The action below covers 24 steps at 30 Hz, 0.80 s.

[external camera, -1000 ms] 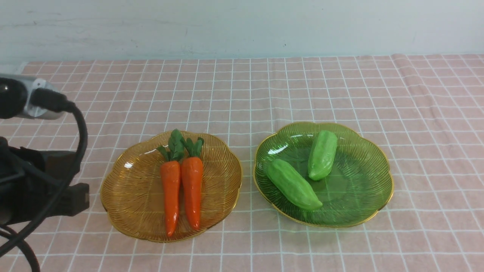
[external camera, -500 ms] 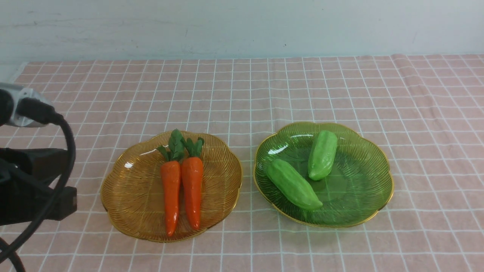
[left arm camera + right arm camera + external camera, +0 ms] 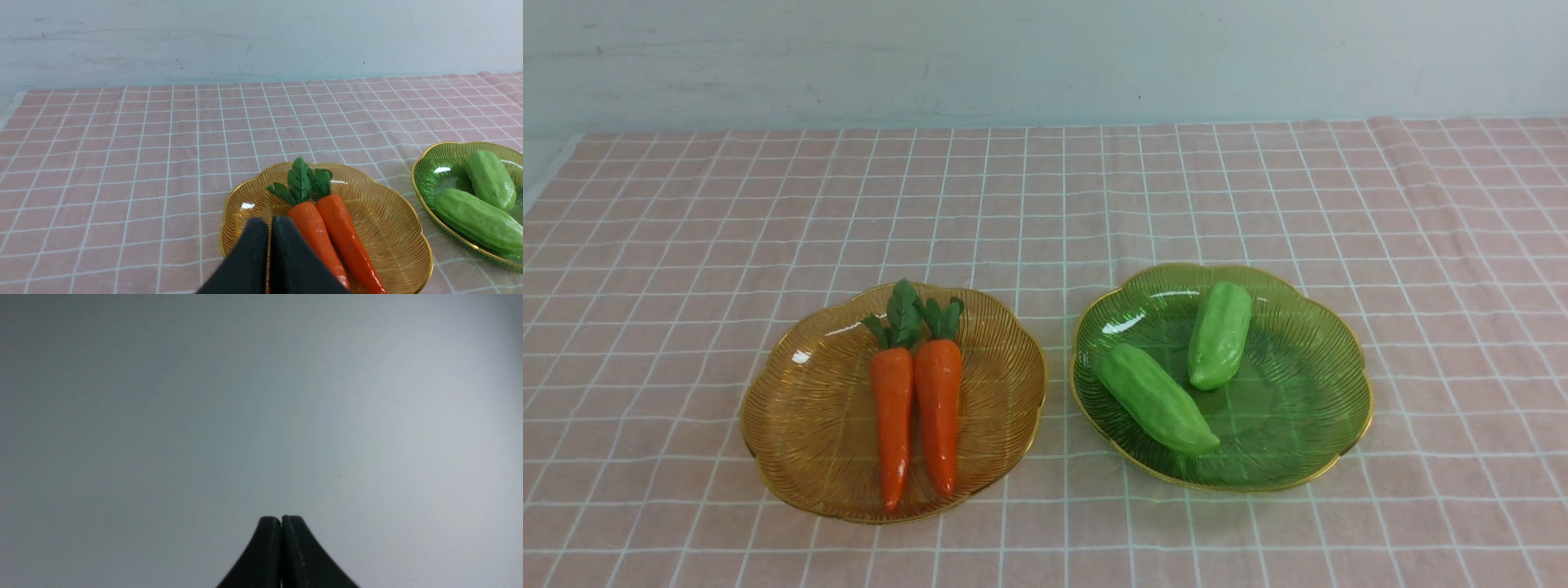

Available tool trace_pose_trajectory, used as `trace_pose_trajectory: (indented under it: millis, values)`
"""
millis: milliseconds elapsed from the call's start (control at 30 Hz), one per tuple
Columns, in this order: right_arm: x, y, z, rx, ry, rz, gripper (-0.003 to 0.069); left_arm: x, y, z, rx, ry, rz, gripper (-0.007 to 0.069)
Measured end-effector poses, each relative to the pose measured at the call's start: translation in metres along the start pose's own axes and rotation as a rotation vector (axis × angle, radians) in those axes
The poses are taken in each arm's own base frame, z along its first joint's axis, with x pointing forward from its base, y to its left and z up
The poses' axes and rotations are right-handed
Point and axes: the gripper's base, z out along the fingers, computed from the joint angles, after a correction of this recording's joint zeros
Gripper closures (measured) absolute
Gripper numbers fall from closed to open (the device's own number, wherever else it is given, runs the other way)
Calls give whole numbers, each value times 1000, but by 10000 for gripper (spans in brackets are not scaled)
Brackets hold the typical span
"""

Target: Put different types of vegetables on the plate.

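The sorting looks finished to me: both carrots (image 3: 939, 408) lie side by side on the amber plate (image 3: 800, 425), and both gourds (image 3: 1156, 400) lie on the green plate (image 3: 1307, 408). The plates sit next to each other toward the near edge of the surface (image 3: 1045, 204). Nothing seems left to pick, so the next move likely calls only for parking the arms clear. The left gripper (image 3: 269, 222) is pressed closed and empty, pointed toward the amber plate and touching nothing. The right gripper (image 3: 281, 520) is likewise closed and empty, facing a blank wall (image 3: 163, 396).
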Motion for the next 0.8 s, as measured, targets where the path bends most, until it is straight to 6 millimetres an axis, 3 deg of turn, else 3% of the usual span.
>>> trace_pose_trajectory:
  millis: [500, 667, 800]
  values:
    - [0, 0, 0, 0, 0, 0, 674, 7, -2, 2, 33, -27, -3, 628]
    - [0, 0, 0, 0, 0, 0, 674, 44, -4, 9, 73, -69, -1, 628]
    - [0, 0, 0, 0, 0, 0, 674, 93, 0, 21, 4, -30, 52, 628]
